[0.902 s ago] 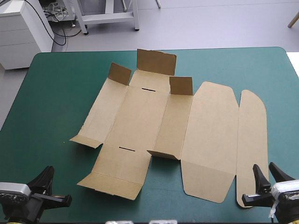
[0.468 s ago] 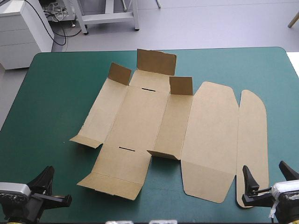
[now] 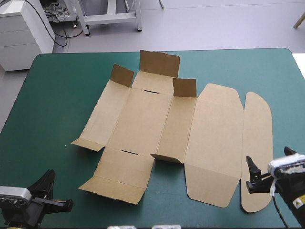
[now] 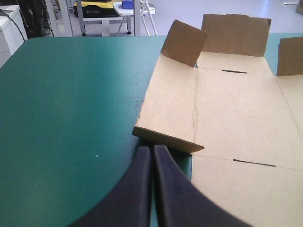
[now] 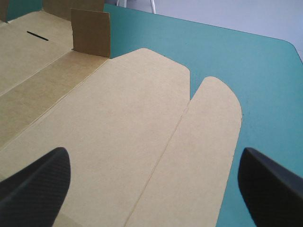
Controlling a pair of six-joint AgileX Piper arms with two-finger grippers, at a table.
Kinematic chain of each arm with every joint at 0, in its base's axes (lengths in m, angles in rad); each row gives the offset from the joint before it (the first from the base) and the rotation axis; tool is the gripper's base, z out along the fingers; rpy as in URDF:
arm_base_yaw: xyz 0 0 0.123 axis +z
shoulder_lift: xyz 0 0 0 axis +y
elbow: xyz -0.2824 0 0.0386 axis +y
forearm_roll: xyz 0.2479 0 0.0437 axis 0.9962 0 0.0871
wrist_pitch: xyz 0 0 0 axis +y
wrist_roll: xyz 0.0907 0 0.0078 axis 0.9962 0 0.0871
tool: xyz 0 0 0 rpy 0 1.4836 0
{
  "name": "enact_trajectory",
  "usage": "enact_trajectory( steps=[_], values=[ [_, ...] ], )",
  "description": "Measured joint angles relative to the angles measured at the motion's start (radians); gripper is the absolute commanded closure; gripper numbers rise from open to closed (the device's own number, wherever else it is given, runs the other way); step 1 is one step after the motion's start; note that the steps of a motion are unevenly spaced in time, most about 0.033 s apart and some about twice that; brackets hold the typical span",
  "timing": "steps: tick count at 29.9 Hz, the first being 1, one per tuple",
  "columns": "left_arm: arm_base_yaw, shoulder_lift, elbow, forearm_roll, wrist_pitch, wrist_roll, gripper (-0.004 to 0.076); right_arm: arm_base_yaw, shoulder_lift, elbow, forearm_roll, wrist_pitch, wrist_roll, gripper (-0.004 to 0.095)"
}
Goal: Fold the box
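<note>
Jaws: spread wide on right, lined up on the box's (image 3: 157, 119) rounded lid flap (image 5: 199, 156), likely for a grab; pressed together on left, idle near a raised corner tab (image 4: 165, 137)

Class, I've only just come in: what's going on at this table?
Two robot arms have a brown box to fold. It is a cut board sheet lying mostly flat on the teal-green table, with only some small flaps raised. The right gripper hangs over the near end of the rounded outer flap, jaws wide open, gripping nothing. The left gripper sits shut, short of the sheet.
</note>
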State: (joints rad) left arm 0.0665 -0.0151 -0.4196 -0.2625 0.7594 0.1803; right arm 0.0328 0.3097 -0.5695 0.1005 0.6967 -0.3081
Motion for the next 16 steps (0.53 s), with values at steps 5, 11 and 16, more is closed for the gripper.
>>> enact_trajectory(
  steps=[5,11,16],
  values=[
    [0.0,0.0,0.0,0.0,0.0,0.0,0.0731,0.0,0.232,-0.149,0.013,0.0,-0.124,0.0027],
    [0.0,0.0,0.0,-0.001,0.0,0.0,0.0731,0.0,0.533,-0.338,0.154,-0.001,-0.315,0.0029],
    [0.0,0.0,0.0,-0.001,0.0,0.0,0.0731,0.0,0.76,-0.497,0.278,0.014,-0.448,0.0027]
  ],
)
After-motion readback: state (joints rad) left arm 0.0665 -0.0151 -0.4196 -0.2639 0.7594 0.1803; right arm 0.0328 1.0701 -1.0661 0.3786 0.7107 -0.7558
